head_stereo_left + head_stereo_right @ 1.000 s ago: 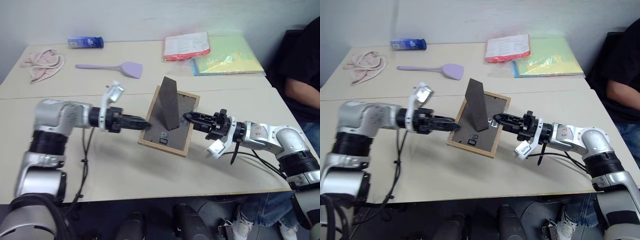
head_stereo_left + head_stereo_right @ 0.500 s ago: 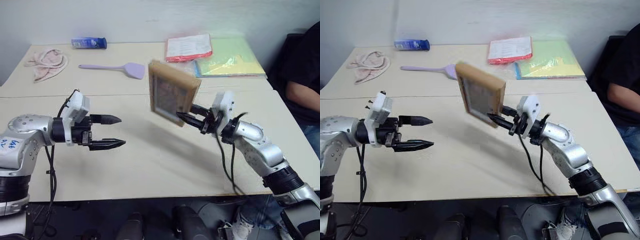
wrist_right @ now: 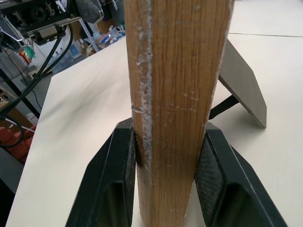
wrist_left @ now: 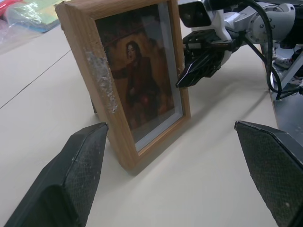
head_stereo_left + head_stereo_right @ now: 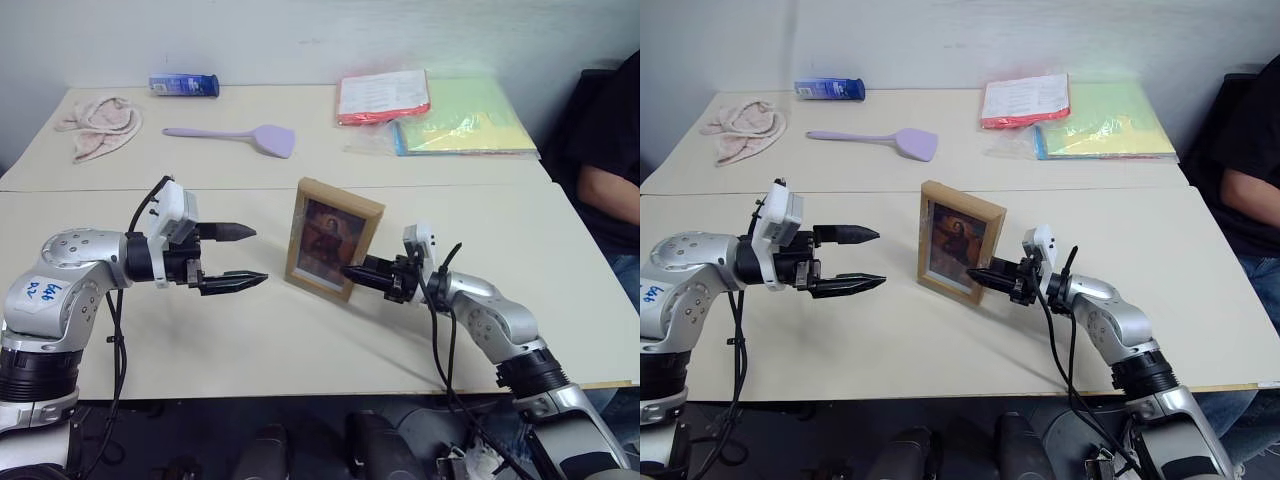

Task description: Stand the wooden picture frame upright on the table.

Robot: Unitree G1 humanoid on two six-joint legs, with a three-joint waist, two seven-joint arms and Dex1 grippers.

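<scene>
The wooden picture frame (image 5: 333,238) is held upright just above the table (image 5: 300,340), its reddish-brown portrait facing me. Its grey stand flap (image 3: 241,85) is propped out behind it. My right gripper (image 5: 346,270) is at the frame's lower right edge, a finger against each face, shut on the wood border (image 3: 175,94). My left gripper (image 5: 258,256) hovers open a short way to the frame's left, pointing at it with nothing between its fingers (image 4: 80,161).
At the back of the table lie a purple spatula (image 5: 235,135), a pink cloth (image 5: 98,117), a blue packet (image 5: 184,84), and red (image 5: 383,96) and green (image 5: 465,120) folders. A seated person (image 5: 610,150) is at the right edge.
The frame went from being held in the air between my grippers, its back to me, to being turned and tilted by my right gripper, to being lowered upright toward the table. My left gripper drew back to the left and opened.
</scene>
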